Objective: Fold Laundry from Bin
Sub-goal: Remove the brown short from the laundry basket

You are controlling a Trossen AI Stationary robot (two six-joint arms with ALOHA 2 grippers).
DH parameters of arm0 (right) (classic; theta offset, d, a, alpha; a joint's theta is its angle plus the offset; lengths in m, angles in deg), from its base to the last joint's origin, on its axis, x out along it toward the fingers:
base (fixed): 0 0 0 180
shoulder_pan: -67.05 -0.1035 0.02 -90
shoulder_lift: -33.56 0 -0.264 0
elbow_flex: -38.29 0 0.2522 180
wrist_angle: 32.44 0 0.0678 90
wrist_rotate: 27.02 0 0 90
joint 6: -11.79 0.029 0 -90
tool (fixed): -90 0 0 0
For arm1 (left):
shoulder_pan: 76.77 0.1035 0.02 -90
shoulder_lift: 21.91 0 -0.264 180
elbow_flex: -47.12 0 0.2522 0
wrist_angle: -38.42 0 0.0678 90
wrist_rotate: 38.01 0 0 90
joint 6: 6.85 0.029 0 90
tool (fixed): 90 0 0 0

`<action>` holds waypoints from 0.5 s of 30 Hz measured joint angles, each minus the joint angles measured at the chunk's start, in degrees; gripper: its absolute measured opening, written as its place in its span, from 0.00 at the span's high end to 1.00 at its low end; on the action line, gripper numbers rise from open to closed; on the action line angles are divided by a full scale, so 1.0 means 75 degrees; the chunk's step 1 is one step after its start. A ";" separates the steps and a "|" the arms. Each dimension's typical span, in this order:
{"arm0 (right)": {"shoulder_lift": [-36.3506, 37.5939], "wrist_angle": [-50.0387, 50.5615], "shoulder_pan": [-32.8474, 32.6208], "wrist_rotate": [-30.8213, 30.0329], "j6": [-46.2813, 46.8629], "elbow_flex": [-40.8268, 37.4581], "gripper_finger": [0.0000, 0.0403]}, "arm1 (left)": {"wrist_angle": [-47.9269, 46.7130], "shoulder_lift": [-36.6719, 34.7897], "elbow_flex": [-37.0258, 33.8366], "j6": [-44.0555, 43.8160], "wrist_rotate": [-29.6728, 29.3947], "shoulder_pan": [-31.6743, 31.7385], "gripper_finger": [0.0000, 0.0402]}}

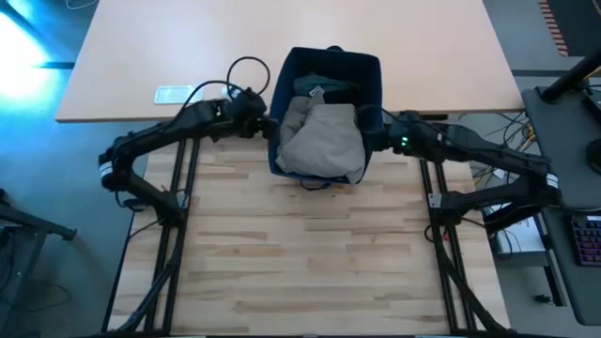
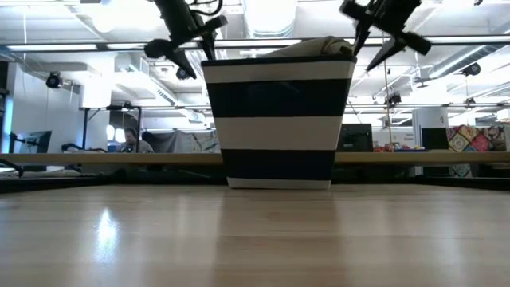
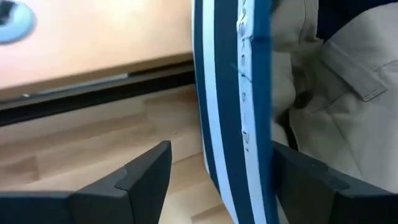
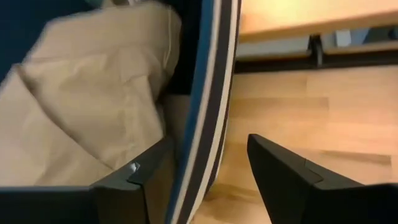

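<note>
Here the bin (image 1: 331,70) stands on the wooden table (image 1: 310,253) at its far edge, navy with white stripes, and the beige garment (image 1: 324,136) is heaped in it, spilling over the near rim; a darker piece of laundry (image 1: 329,86) shows behind it inside the bin. The left gripper (image 3: 214,180) sits at the bin's left wall, its fingers (image 3: 146,177) spread apart and straddling the striped rim, one outside over the table and one inside by the beige cloth; nothing is clamped between them. The right gripper (image 4: 208,174) sits at the bin's right wall in the same way, fingers (image 4: 280,174) parted across the rim, one inside against the garment, one outside. A small white device (image 1: 174,94) lies on the lighter table (image 1: 141,56) beyond, well apart from the bin.
</note>
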 joint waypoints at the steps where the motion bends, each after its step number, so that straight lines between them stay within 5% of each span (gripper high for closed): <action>1: -0.0100 -0.0089 0.0105 0.0174 -0.0005 -0.0003 0.52 | 0.0098 0.0060 -0.0049 0.0011 0.0038 0.0020 0.40; 8: -0.0788 -0.0291 0.0437 0.0502 -0.0389 0.0005 0.60 | 0.0640 0.0557 -0.0079 0.0337 -0.0018 0.0005 0.49; 15: -0.1402 -0.1149 0.0287 0.0410 -0.1847 0.0353 0.94 | 0.1136 0.0633 -0.0082 0.0644 -0.0310 -0.0083 0.92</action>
